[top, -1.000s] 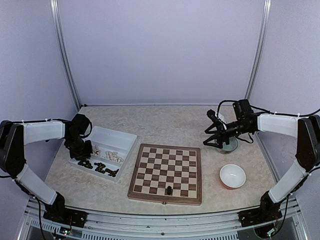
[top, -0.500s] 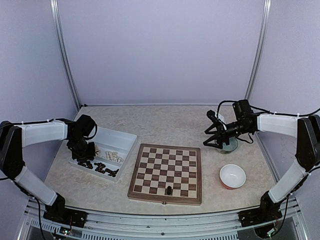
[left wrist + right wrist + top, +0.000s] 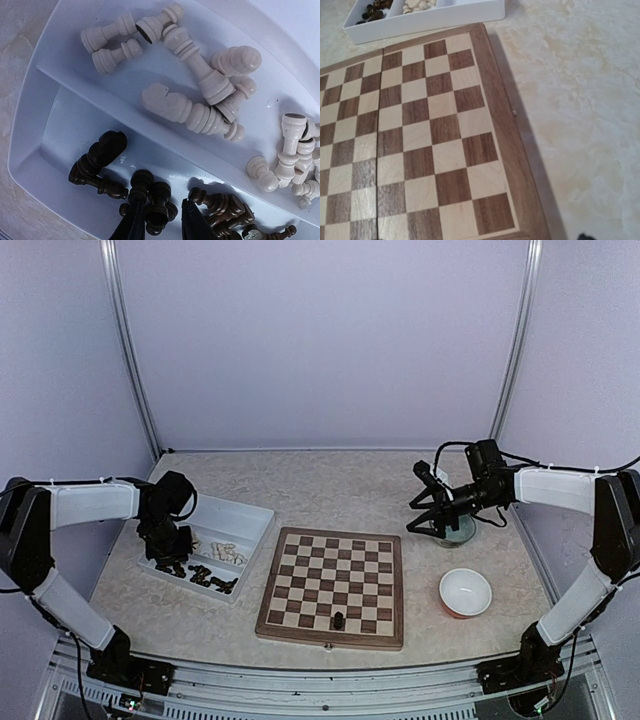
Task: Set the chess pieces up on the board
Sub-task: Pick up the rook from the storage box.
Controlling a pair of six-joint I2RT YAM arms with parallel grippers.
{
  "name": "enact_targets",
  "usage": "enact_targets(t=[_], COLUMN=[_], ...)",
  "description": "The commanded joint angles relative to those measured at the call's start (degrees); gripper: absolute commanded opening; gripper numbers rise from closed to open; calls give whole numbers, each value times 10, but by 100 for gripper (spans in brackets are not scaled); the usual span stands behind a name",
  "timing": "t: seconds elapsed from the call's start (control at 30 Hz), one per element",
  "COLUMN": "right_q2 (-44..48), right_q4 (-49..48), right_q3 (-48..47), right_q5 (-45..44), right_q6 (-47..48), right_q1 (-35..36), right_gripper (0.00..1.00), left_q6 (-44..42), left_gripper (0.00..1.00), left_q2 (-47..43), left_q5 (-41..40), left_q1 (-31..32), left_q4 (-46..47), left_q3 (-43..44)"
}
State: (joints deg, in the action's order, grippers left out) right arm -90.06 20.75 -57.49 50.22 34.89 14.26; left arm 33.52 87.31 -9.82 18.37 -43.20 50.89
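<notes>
The board [image 3: 290,585] lies in the middle of the table, with one dark piece [image 3: 339,620] standing on its near row. It also shows in the right wrist view [image 3: 500,90]. The other chess pieces lie in a white tray [image 3: 250,515]: cream ones [image 3: 200,75] in the middle compartment, dark ones [image 3: 102,150] in the near one. My left gripper [image 3: 161,222] is open and low in the tray, its fingers either side of a dark pawn [image 3: 159,207]. My right gripper [image 3: 420,502] is open and empty, held above the table right of the board.
A white bowl [image 3: 466,592] with an orange outside stands right of the board. A small greenish dish [image 3: 460,531] sits under the right arm. The tray's corner shows in the right wrist view [image 3: 445,17]. Walls enclose the table.
My left gripper has moved a little right and down over the tray's dark pieces. The right arm has not moved.
</notes>
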Motion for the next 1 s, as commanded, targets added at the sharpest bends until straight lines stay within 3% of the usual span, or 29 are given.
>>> enact_targets(t=[0.0,0.67,0.8,0.97], right_q2=[-8,-19,-20,-24], right_q4=[15,28,29,31], right_q3=[-17,-25,-26,-27], right_q5=[11,18,18,19], right_q6=[5,8,9,10], right_q1=[1,1,1,2], right_gripper=[83,83,84,84], left_q6=[-7,-14,-1,24], left_gripper=[25,12,11,11], left_q2=[14,23,-2,-38], left_q5=[-5,-9,-32,-52], left_q1=[0,9,38,128], left_q4=[10,-6,-55,-115], left_q3=[10,32,75,157])
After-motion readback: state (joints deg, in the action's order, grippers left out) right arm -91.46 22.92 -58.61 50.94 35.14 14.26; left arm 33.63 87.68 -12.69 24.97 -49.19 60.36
